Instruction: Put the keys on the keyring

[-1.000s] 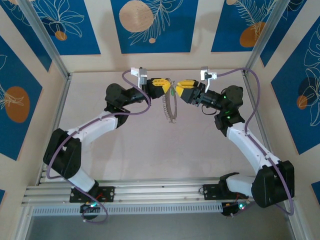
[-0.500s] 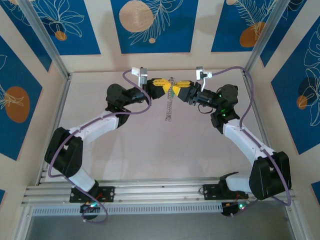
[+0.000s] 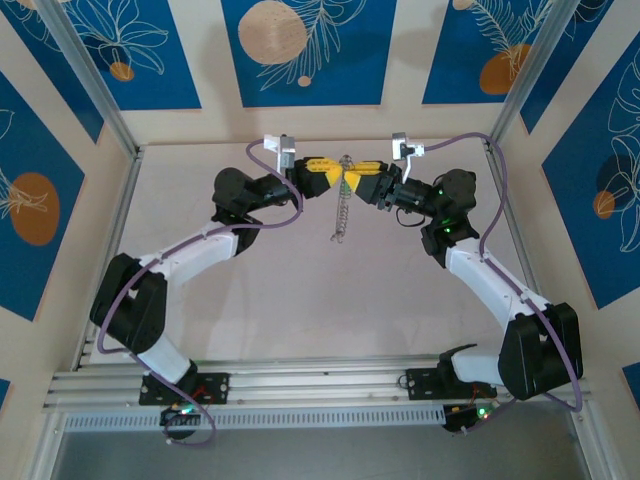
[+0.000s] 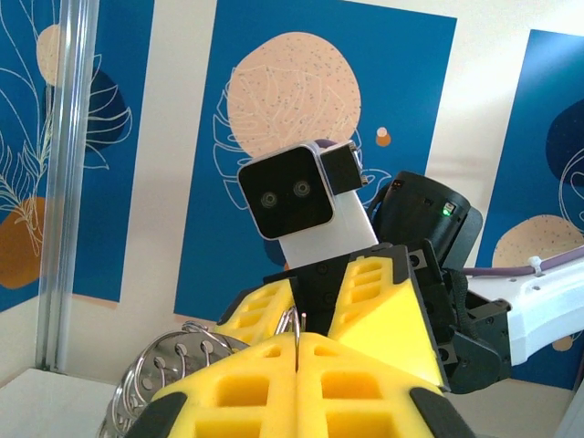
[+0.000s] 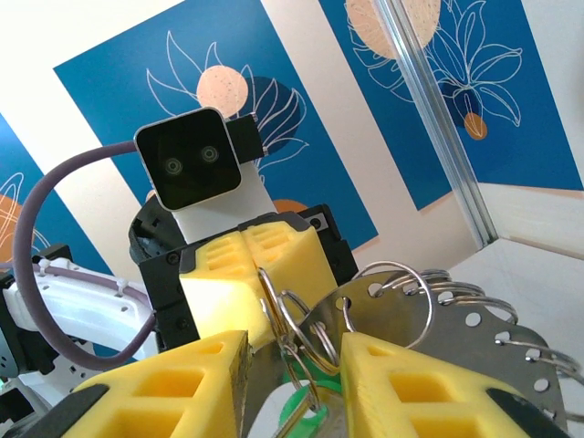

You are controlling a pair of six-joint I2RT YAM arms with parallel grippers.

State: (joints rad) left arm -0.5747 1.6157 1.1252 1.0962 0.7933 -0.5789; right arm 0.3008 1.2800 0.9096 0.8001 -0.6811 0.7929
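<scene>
The keyring (image 3: 341,215) is a string of thin steel rings with a holed metal plate (image 5: 474,338); it hangs from where both grippers meet, above the back of the table. My left gripper (image 3: 336,172) is shut on one thin wire ring (image 4: 297,321), which stands up from its closed yellow fingers (image 4: 365,383). My right gripper (image 3: 354,178) faces it tip to tip. Its jaws (image 5: 292,370) have closed in on a cluster of rings and the green head of the key (image 5: 306,415). The right pad (image 5: 411,383) touches a ring. The key's shank is hidden.
The pale table (image 3: 300,290) lies below the hanging rings. Aluminium posts (image 3: 95,90) and blue-patterned walls (image 3: 300,50) close in the back and sides. The arm bases sit on the rail (image 3: 320,380) at the near edge.
The right gripper has moved left until it meets the left gripper, and its jaws have narrowed. The hanging keyring has drawn from a wider loop into a narrow string. The left arm has stayed put.
</scene>
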